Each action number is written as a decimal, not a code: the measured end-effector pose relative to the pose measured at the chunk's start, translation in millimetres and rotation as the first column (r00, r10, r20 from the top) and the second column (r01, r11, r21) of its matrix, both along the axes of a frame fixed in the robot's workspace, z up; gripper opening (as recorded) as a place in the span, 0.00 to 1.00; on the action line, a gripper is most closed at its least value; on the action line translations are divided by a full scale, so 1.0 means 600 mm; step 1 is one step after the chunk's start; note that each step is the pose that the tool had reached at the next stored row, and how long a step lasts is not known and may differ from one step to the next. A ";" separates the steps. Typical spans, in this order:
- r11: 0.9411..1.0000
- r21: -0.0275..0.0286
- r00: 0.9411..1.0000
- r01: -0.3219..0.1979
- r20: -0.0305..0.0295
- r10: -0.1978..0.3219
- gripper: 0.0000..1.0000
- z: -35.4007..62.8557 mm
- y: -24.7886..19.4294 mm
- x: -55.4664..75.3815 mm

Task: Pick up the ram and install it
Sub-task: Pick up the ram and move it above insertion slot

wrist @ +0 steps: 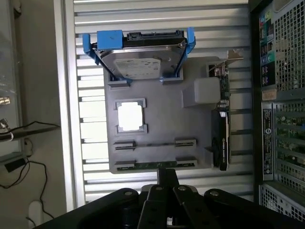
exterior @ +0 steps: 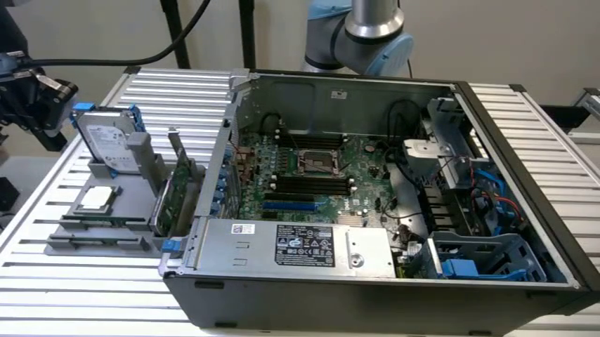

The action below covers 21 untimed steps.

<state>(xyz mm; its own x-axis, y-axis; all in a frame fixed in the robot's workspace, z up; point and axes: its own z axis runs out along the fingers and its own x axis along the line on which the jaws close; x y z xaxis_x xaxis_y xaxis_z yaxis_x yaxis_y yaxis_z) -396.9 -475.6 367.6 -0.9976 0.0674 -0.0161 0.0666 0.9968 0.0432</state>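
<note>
The gripper (wrist: 167,177) is hovering above the grey parts holder (wrist: 164,119), with its jaws appearing pressed together and gripping nothing. The ram (wrist: 152,164) is sitting edge-up in the holder's end slot, nearest the gripper. The hard drive (wrist: 138,62) is standing at the opposite end. The open computer case (exterior: 375,302) is lying just beside the holder.
</note>
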 end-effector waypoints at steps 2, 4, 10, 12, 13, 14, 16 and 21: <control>1.000 0.000 1.000 0.000 0.000 0.000 0.00 0.000 0.0000 0.000; 1.000 0.000 1.000 0.000 0.000 0.000 0.00 0.000 0.0000 0.000; 1.000 0.000 1.000 0.000 0.000 0.000 0.00 0.000 0.0000 0.000; 1.000 -0.001 1.000 -0.012 0.000 0.012 0.00 0.000 -0.0001 0.000; 1.000 -0.002 1.000 -0.029 0.000 0.029 0.00 0.000 0.0000 0.000; 0.999 -0.002 0.999 -0.046 0.000 0.046 0.00 -0.001 0.0000 0.000; 0.997 -0.003 0.997 -0.083 -0.001 0.083 0.00 -0.001 0.0000 0.000; 0.985 -0.004 0.985 -0.173 -0.001 0.173 0.00 -0.002 0.0000 0.000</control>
